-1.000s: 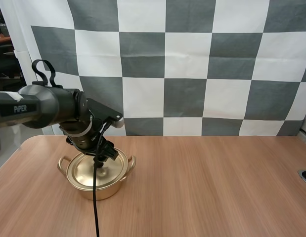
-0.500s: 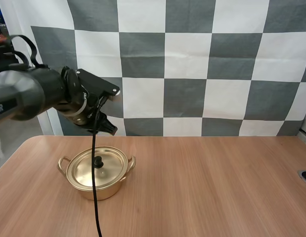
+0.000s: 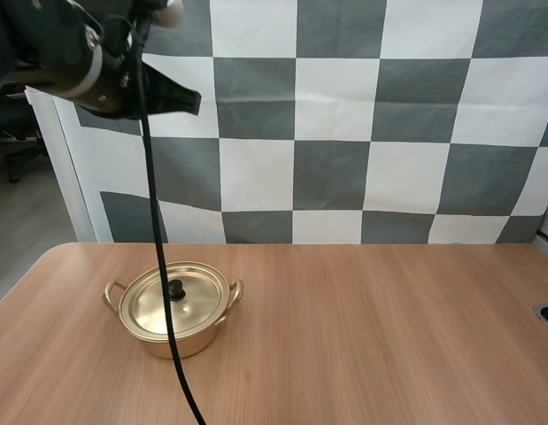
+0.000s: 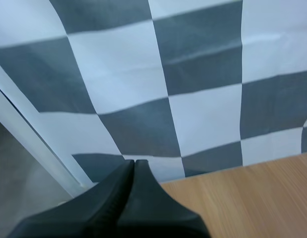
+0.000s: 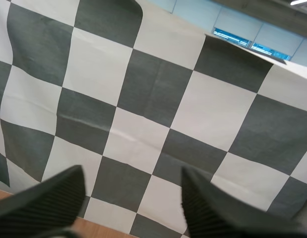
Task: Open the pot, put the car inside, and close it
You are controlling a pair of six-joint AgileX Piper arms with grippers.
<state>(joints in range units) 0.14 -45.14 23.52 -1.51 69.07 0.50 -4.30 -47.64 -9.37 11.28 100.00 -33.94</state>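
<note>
Our left end effector (image 3: pixel 187 99) hangs high above the far left of the table (image 3: pixel 389 336), well apart from everything on it. Its two fingers lie pressed together as one dark wedge, narrow and holding nothing. In the left wrist view a stretch of the table's wood shows just past the wedge.

Our right end effector (image 5: pixel 132 174) stands wide, ribbed inner faces turned to each other with nothing between them.

The pot (image 3: pixel 172 323) sits on the left part of the table, nearer the middle than the left edge and set back from the near edge. Its lid (image 3: pixel 150 305) is on and lies flat inside the rim, with the black knob (image 3: pixel 176 289) upright at its centre. The two side handles (image 3: pixel 112 290) point left and right.

Open wood runs from the pot's right handle across to the right edge, and a narrower band lies between the pot and the far edge.
</note>
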